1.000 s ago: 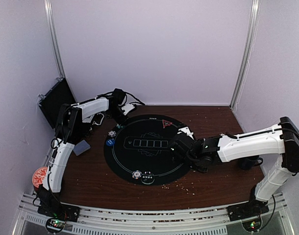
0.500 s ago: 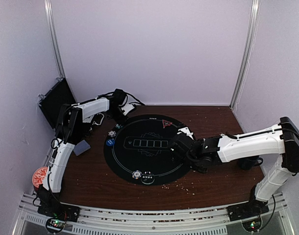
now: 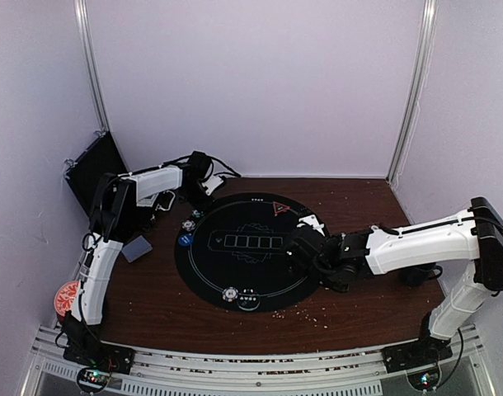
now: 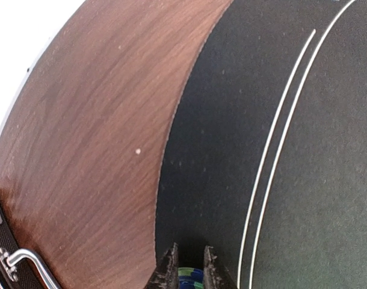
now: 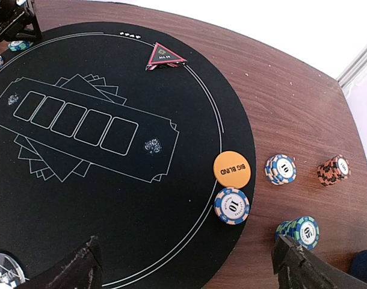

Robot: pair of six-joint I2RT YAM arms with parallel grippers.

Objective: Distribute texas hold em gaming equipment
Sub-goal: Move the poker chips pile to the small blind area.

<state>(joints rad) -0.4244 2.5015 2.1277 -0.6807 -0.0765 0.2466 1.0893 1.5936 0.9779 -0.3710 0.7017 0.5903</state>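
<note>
My left gripper (image 3: 204, 196) (image 4: 189, 268) hovers at the far-left edge of the round black mat (image 3: 260, 276) and is shut on blue-green striped poker chips (image 4: 191, 276). My right gripper (image 3: 305, 247) (image 5: 189, 271) is wide open and empty above the mat's right side. Below it lie an orange "BIG BLIND" button (image 5: 232, 169) and a blue-cream chip (image 5: 231, 205). Three chip stacks (image 5: 280, 169) (image 5: 333, 170) (image 5: 299, 232) stand on the wood to the right. The red triangle marker (image 3: 279, 208) (image 5: 164, 57) lies at the mat's far edge. A blue button (image 3: 185, 239) and chips (image 3: 189, 224) lie left.
Grey-blue-backed cards (image 3: 137, 248) lie on the wooden table (image 3: 359, 313) left of the mat. More chips (image 3: 230, 294) sit at the mat's near edge. A red-topped can (image 3: 67, 297) stands at the left edge, a dark mug (image 3: 416, 274) behind the right arm, a black case (image 3: 91, 169) at the back left.
My left gripper has shifted slightly toward the front left with the chips in it. The right arm has barely moved.
</note>
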